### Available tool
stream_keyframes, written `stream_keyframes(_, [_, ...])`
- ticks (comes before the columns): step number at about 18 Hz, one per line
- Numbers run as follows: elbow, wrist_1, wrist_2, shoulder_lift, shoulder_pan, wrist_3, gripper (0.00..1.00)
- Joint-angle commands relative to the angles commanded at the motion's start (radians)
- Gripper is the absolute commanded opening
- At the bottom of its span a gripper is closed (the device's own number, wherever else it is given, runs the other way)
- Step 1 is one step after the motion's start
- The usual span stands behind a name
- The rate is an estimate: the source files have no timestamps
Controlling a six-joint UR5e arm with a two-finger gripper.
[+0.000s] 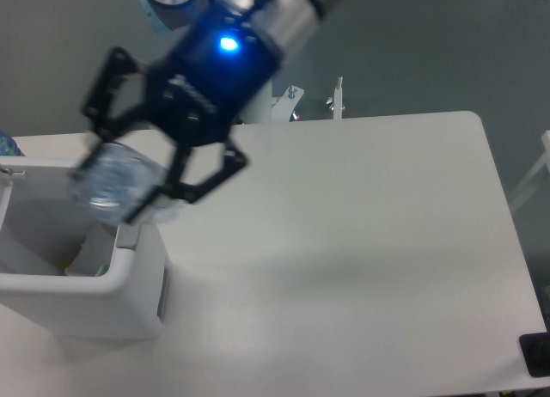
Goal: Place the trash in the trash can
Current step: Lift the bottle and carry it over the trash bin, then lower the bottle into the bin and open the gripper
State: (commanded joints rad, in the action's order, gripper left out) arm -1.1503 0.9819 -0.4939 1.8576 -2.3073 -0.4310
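— Starting at the left edge: what do you make out by the trash can (51, 298)?

— It is a boxy white bin with a thick rim, standing on the white worktop (361, 242) at its left side and partly cut off by the frame. Down inside it, against the right-hand wall, lies something pale with a touch of green, which looks like the paper wrapper (86, 258); it is too dim to say more. Above the can's far left corner a scrap of something clear and blue pokes into view, too little to name.

— And the bottle?

— The plastic bottle (116, 180) hangs above the can's right rim, over the opening rather than in it. It is clear and blurred, so the label and cap cannot be read.

— How does it sit relative to the pincer?

— The pincer (125, 175) comes down from the upper right of the can, black, with a blue light glowing on its body. Its two fingers are spread wide around the bottle, one on the far side, one on the near side, with the bottle between them. They pinch the bottle, though the blur hides exactly where they touch it.

— Anything right of the can?

— Bare worktop, and at its far edge some small white and metal fittings (337, 98) behind the arm.
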Motion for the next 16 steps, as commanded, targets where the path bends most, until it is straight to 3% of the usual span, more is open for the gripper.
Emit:
stream_keyframes(4, [-0.074,-0.12,-0.005,0.009,0.058,-0.003,0.38])
stream_keyframes(6, [-0.103,-0.129,-0.008,0.009,0.08,-0.018,0.42])
stream_keyframes(9, [-0.135,-0.129,-0.009,0.008,0.094,-0.046,0.63])
stream_keyframes(11, [-0.143,-0.129,-0.009,0.008,0.095,-0.049,0.97])
stream_keyframes(16, [-0.166,-0.129,-0.011,-0.002,0.1,-0.048,1.0])
